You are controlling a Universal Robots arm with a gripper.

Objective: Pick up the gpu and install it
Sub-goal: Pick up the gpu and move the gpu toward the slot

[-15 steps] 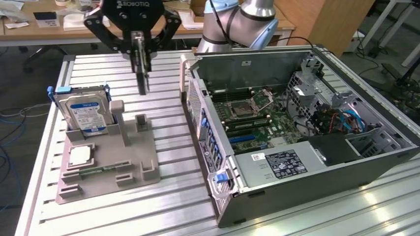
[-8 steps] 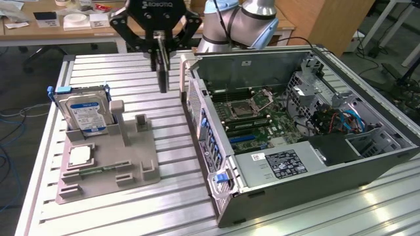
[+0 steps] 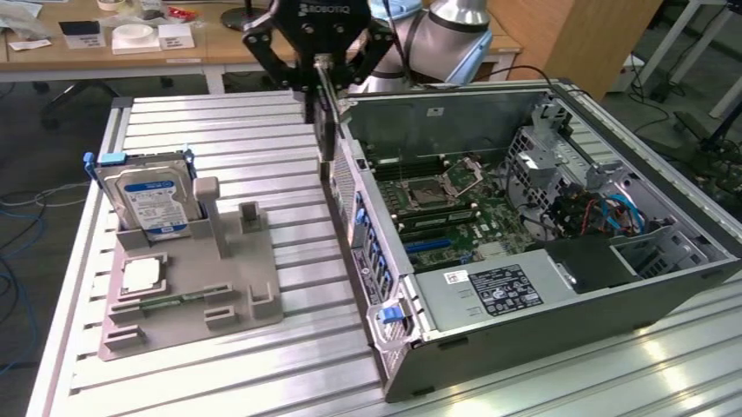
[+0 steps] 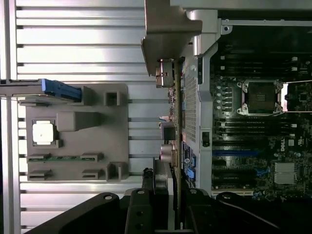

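Fingers (image 3: 311,76) pinched narrow on the top edge of the gpu (image 3: 329,130). The card hangs on edge below the gripper (image 3: 326,82), its long side running downward and its lower end off the table (image 3: 232,130). It sits just outside the perforated rear wall of the computer case (image 3: 557,287), on the side toward the grey fixture (image 3: 197,295). Cannot tell whether card and wall touch. In the wrist view the card reads as a thin line, with silvery bracket metal and connector stubs on the face turned toward the fixture.

Step, as judged: pickup done, card in transit, install not begun. No part of it is over the motherboard (image 3: 464,217) yet.

The install would call for clearing the case wall, then lining the card's edge up with a slot. The blue slot (image 3: 435,246) below the CPU socket (image 3: 423,193) looks a likely candidate. The bracket would go to the rear wall and the press would have to be straight, since a tilt would bind. Grip on a thin edge; the card may pivot if it is bumped.

Arm pose: wrist pointing straight down, gripper body high above the case's back corner, arm links rising behind it toward the exterior view's right.

Outward: hard drive (image 3: 151,204) upright in the fixture, small square chip (image 3: 142,276) lying flat in front of it, both well apart from the gripper.
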